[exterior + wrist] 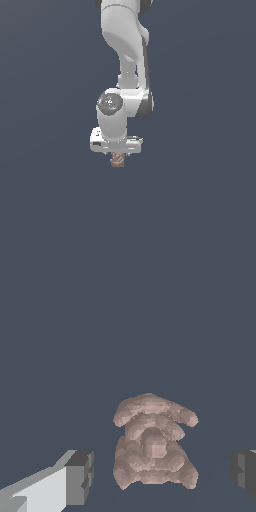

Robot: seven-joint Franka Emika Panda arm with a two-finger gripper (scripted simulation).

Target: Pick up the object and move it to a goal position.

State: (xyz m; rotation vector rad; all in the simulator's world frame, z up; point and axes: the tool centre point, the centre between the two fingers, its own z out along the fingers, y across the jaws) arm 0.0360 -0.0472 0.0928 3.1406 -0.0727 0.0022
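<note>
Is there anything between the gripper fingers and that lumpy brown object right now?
Nothing visible. In the wrist view the lumpy object sits in the open gap of the gripper, with bare floor between it and either finger.

Object (152, 448) sits between spread jaws of gripper (162, 471); gap visible each side in wrist view, fingers (80, 476) not touching it. Exterior view: arm (125, 45) fills upper centre of frame, gripper (116, 152) directly over object (117, 160). Plain dark counter (200, 200) open left, right, lower frame.
</note>
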